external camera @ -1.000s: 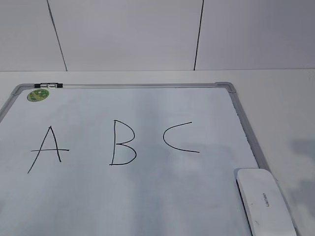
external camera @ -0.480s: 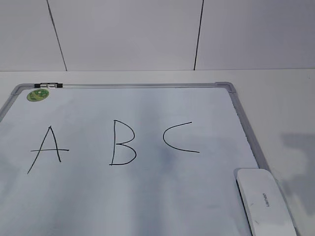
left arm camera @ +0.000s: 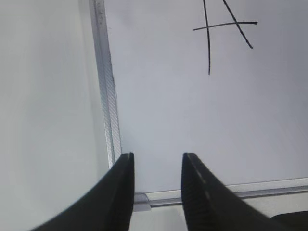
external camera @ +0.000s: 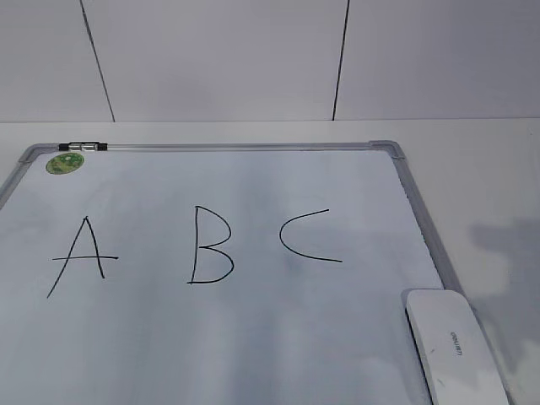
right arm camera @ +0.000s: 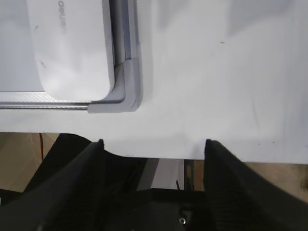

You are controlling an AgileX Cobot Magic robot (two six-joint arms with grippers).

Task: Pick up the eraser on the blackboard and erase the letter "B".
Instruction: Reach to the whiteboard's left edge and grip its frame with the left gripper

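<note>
Over the bare surface (right arm camera: 216, 86), your right tool (right arm camera: 154, 144) hangs open and empty, just beside the board's corner where the eraser (right arm camera: 72, 43) lies. Your left tool (left arm camera: 158, 161), jaws parted, hovers above the blackboard (left arm camera: 192, 120). Letter B (external camera: 209, 245) sits intact mid-board.

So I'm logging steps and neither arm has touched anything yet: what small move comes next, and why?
Probably shift the right pincer left and forward over the eraser. Its jaws are wide open and empty, over bare table beside the board's corner, while the eraser lies untouched at that corner and the B is still whole.
</note>
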